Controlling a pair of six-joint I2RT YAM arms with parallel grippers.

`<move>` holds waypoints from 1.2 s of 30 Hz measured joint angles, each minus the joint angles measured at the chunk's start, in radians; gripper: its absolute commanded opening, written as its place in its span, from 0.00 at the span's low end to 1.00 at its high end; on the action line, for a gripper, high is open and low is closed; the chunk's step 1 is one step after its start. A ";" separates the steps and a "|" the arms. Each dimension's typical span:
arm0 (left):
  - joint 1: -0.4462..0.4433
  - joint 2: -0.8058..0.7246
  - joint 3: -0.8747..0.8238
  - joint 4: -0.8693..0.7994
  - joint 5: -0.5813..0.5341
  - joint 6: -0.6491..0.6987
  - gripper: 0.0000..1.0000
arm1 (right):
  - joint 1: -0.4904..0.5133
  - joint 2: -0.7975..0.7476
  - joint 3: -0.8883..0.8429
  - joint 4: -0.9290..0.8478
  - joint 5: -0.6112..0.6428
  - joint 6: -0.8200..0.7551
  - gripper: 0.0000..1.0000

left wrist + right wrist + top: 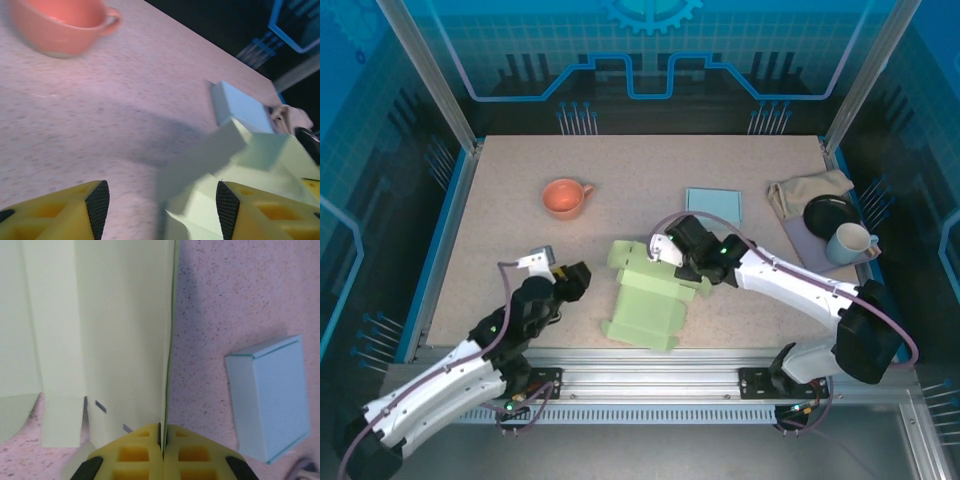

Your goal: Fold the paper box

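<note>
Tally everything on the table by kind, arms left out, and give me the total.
Cups: 2, the orange cup and the pale mug
Boxes: 2, the green paper box and the blue box
Cloths: 1, the beige cloth
Plates: 1, the black plate
Mats: 1, the grey mat
Total: 7

Table point(500, 250) carries cup point(565, 197), paper box point(645, 300), blue box point(713, 205), cloth point(805, 190).
</note>
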 measured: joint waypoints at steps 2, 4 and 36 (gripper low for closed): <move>0.000 -0.075 -0.041 -0.033 -0.040 -0.004 0.59 | 0.045 -0.027 -0.061 0.077 0.076 -0.064 0.00; 0.000 -0.127 -0.078 -0.041 -0.069 -0.003 0.58 | 0.085 -0.076 -0.150 0.173 0.129 -0.155 0.00; -0.020 0.760 0.005 0.587 0.174 0.435 0.50 | 0.081 -0.062 -0.349 0.647 0.181 -0.520 0.00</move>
